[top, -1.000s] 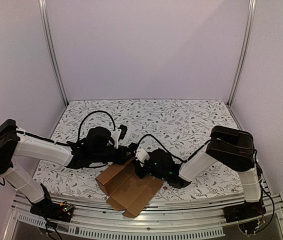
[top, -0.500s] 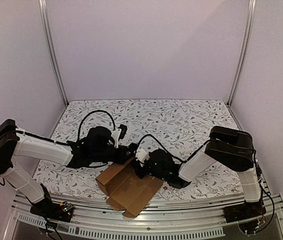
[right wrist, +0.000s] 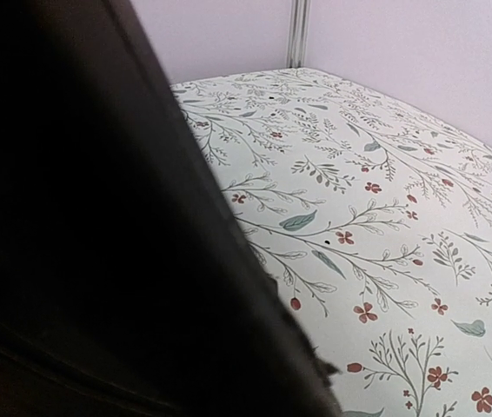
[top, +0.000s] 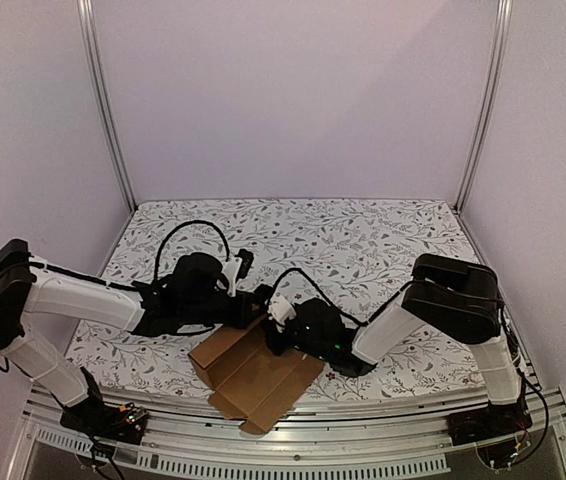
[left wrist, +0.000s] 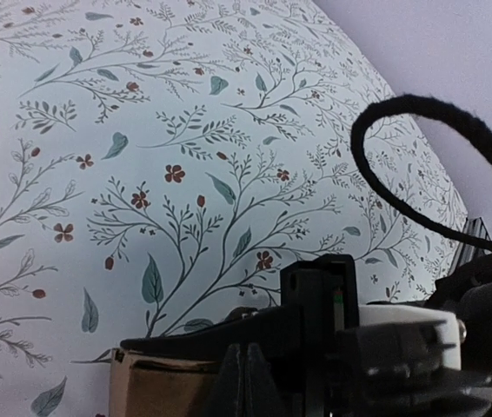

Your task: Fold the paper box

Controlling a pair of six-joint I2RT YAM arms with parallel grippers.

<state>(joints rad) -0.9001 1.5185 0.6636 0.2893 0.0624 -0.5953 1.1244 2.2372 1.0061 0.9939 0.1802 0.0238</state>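
From above, the paper box (top: 258,375) has barely moved and is still partly folded, with the left gripper (top: 259,305) and right gripper (top: 275,322) at its far flap. The left wrist view shows jaws pressed narrow beside the box's edge. The right wrist view is blocked dark, so I cannot tell its jaws.

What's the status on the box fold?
Left end effector, right end effector at far edge of paper box, grip unclear. Box partly folded, overhanging table front.
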